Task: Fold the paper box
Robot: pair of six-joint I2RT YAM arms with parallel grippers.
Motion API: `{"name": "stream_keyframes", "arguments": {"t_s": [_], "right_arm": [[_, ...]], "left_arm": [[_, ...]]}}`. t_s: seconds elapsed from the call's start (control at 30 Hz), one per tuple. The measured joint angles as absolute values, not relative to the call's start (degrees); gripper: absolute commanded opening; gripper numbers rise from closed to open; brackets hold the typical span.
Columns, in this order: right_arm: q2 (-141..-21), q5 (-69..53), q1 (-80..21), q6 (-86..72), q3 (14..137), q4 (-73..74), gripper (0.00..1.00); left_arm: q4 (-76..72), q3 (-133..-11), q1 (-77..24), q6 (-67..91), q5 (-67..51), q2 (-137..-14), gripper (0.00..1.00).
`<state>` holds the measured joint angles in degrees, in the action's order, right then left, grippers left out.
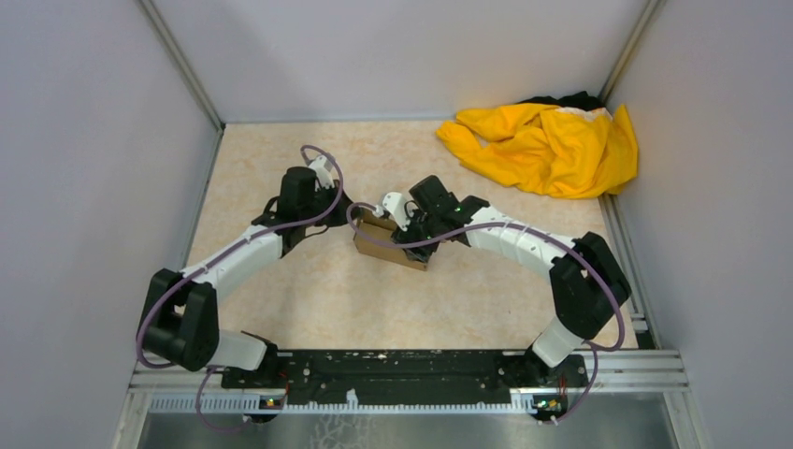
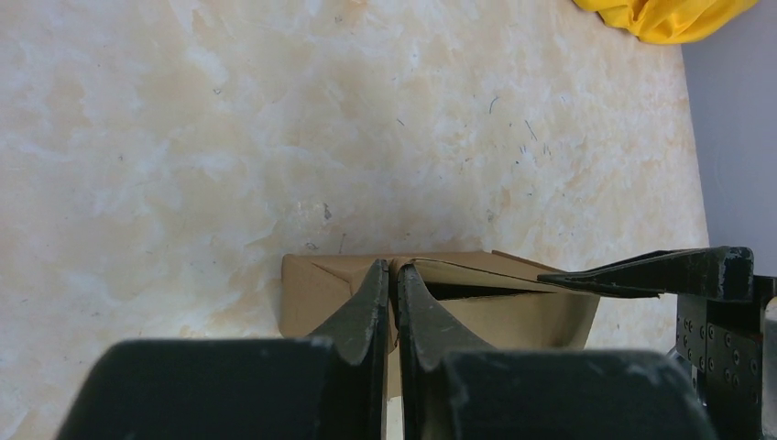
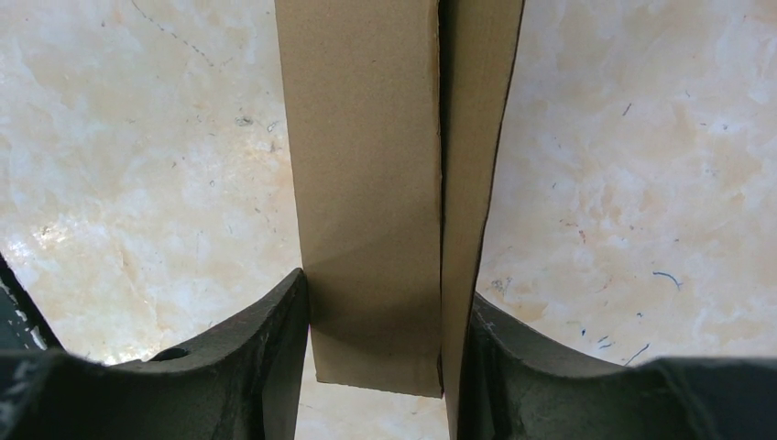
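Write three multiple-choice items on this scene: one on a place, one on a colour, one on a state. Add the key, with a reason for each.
1. Where does the yellow cloth lie on the table?
A) far right corner
B) near left corner
C) under the box

2. What colour is the paper box?
A) white
B) brown
C) blue

3. How does the right gripper stand?
A) open, with nothing in it
B) holding the cloth
C) closed on the paper box

Key:
1 A: the top view shows it bunched in the far right corner.
2 B: every view shows plain brown cardboard.
3 C: its wrist view shows it clamped on both sides of the box.
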<state>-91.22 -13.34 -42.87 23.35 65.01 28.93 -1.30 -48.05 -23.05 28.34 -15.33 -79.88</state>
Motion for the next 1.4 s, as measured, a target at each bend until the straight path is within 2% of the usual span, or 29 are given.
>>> {"name": "stream_keyframes", "arguments": {"t_s": [0.4,0.53,0.8,1.1,1.4], "right_arm": [[-93.47,-17.56,-41.58,22.90,66.94,29.50,0.65],[-95.13,-18.37,-41.50,22.92,67.68,29.61,0.70],[-96.29,-18.41,-41.52,22.92,69.54,30.50,0.68],[-97.06,-16.80,-42.26,22.76,71.11,31.44,0.35],[-97.27,-16.19,-42.28,22.79,71.33,31.57,0.32]], "left_arm": [[-3.75,-48.05,-22.87,29.08,-15.27,-81.21,0.07],[-4.51,-48.05,-22.92,29.19,-15.92,-81.65,0.07],[-5.32,-48.05,-22.90,29.19,-16.10,-82.08,0.07],[-6.09,-48.05,-22.87,29.08,-16.49,-82.50,0.08],[-6.09,-48.05,-22.74,28.08,-17.10,-82.50,0.08]]}}
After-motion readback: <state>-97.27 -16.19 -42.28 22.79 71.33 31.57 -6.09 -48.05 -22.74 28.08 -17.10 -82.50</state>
